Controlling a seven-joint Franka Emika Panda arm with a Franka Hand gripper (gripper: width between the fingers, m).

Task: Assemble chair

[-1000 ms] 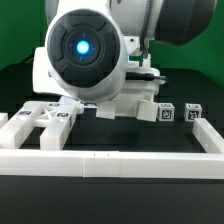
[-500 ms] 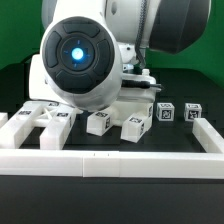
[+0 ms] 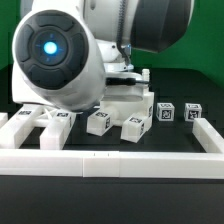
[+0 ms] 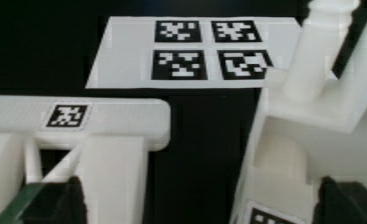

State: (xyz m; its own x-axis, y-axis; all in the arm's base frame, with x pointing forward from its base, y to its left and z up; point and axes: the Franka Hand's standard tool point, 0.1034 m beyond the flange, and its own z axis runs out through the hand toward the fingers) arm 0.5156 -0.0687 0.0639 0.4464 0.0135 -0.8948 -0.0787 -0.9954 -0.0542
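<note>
The chair parts are matte white pieces with square tags. In the exterior view a cross-braced panel (image 3: 45, 120) lies at the left. Two small blocks (image 3: 98, 122) (image 3: 133, 127) sit in the middle, two more (image 3: 165, 112) (image 3: 191, 112) lie at the right, and a larger piece (image 3: 132, 99) stands behind them. The arm hides my gripper there. In the wrist view my gripper (image 4: 198, 205) is open and empty. Its dark fingers (image 4: 45, 203) stand wide apart above a tagged panel (image 4: 73, 120) and a tall white piece (image 4: 322, 120), with black table between them.
The marker board (image 4: 130, 45) with several tags lies flat beyond the two pieces in the wrist view. A low white border wall (image 3: 110, 162) runs along the front and both sides of the work area. The arm's body (image 3: 60, 55) blocks much of the exterior view.
The arm has swung toward the exterior view's left. It now uncovers the two middle blocks and the larger piece behind them. These parts have tipped down toward the front.
</note>
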